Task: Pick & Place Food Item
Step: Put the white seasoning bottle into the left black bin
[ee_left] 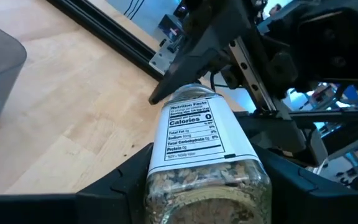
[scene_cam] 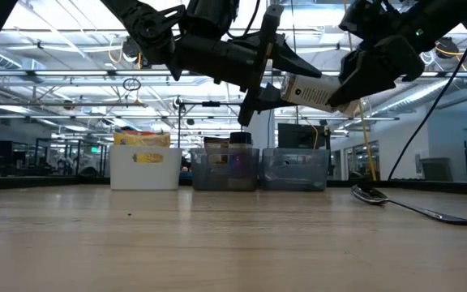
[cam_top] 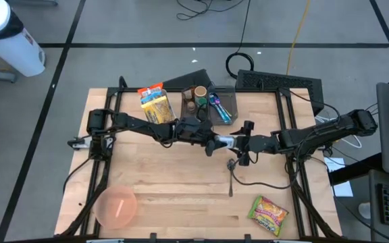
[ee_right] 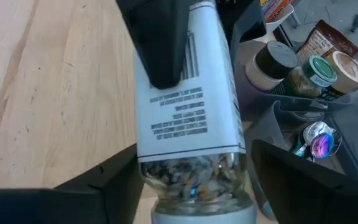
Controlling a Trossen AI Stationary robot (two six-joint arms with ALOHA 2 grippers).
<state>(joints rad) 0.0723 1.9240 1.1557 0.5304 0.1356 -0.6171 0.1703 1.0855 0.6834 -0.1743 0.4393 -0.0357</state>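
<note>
A glass spice jar with a white nutrition label hangs above the middle of the table, between my two grippers. My left gripper comes from the left and is shut on the jar. My right gripper comes from the right. It is open, with its fingers on either side of the jar's cap end and narrow gaps showing. In the low view the jar lies nearly level, well above the tabletop. My left gripper pinches the jar between its two fingers, on the glass sides near the base end. The fingers come about level from the table's left and lie along the jar. The jar is lifted clear of the table and lies nearly level, with its cap end toward the right arm.
A spoon lies on the table just below the grippers. A pink bowl sits at the near left and a snack packet at the near right. At the far edge stand a white bin and two grey bins, one holding food jars and the other spoons.
</note>
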